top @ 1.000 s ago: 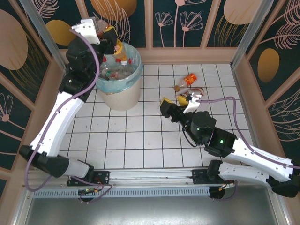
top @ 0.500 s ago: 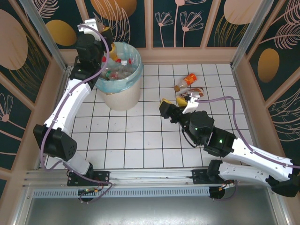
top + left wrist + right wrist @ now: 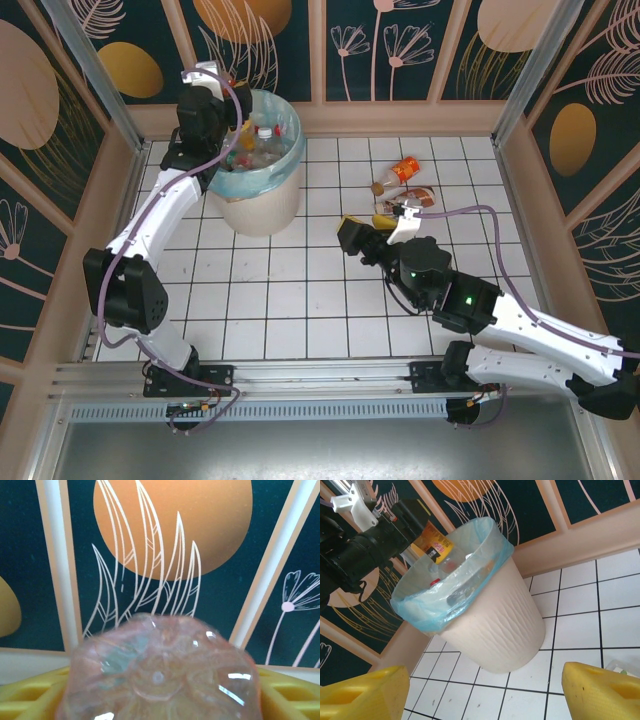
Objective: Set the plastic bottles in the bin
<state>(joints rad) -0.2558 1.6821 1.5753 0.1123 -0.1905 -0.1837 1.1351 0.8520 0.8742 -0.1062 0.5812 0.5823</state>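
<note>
The left hand point(image 3: 160, 702) has swung in over the far-left rim of the bin point(image 3: 262, 205). A clear pinkish bottle point(image 3: 160, 670) sits between its yellow fingers point(image 3: 30, 692), and I cannot tell whether it is pinched or let go. The right hand point(image 3: 485, 687) hovers spread and empty near loose bottles point(image 3: 404, 172) on the surface point(image 3: 300, 290).

The white-tiled table point(image 3: 300, 290) carries the bin point(image 3: 262, 205) and a few bottles point(image 3: 405, 170).

Bright even light, soft shadows, glints on blurred close-up bottle point(image 3: 158, 675)
</note>
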